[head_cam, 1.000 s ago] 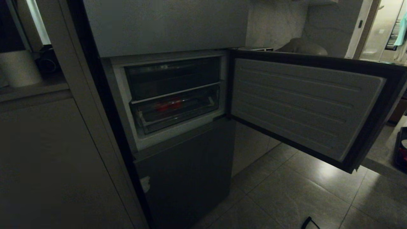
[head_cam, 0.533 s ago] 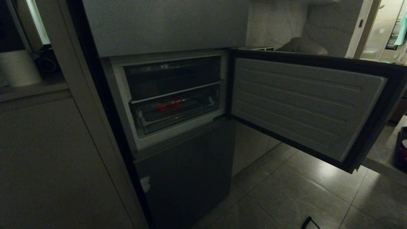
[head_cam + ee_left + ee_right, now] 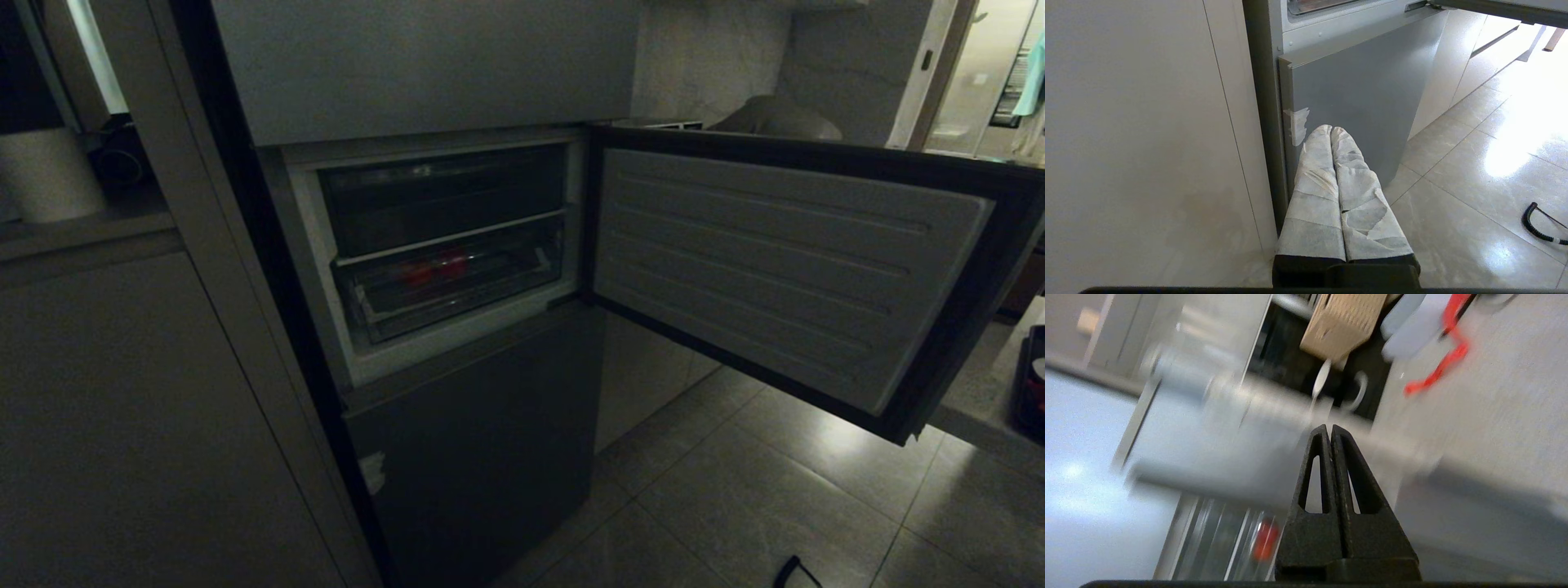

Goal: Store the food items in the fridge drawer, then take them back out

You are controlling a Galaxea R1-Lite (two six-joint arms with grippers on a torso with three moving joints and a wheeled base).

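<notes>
Head view: food items lie mid-drawer in the fridge drawer; right gripper and left gripper are pressed together, empty.

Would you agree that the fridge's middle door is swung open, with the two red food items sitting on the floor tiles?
Not quite: the middle door is open, but the red food items sit inside the clear fridge drawer, not on the floor. The head view shows this.

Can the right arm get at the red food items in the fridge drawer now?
Probably not directly: the food items lie inside the pushed-in fridge drawer. The door stands open, but the right gripper, jaws shut, must pull it out first.
</notes>
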